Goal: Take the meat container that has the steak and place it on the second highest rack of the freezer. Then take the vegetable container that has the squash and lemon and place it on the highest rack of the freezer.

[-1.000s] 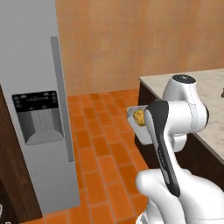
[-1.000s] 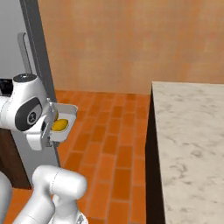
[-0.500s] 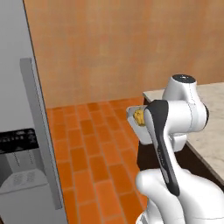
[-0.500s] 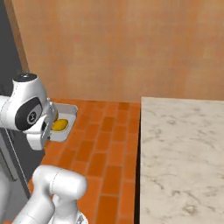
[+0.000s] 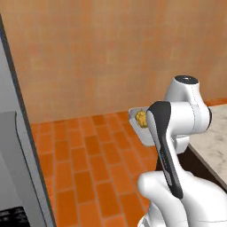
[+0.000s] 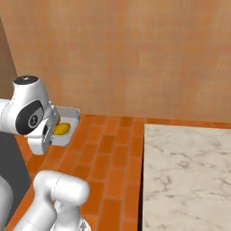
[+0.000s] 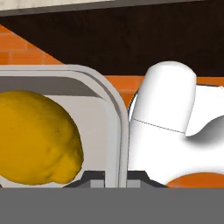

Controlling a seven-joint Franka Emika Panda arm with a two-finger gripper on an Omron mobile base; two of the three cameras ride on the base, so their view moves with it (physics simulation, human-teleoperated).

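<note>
I am on the second step, carrying the shallow grey plastic vegetable container with the smooth yellow lemon inside, my jaws clamped on its rim. Next I must face the tall grey freezer and reach its highest rack.

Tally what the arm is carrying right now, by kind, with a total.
Containers: 1, the gray vegetable container, rim between the gripper fingers.
Lemons: 1, lemon inside it.
Squash: 1, squash inside it.
Total: 3 things.
</note>
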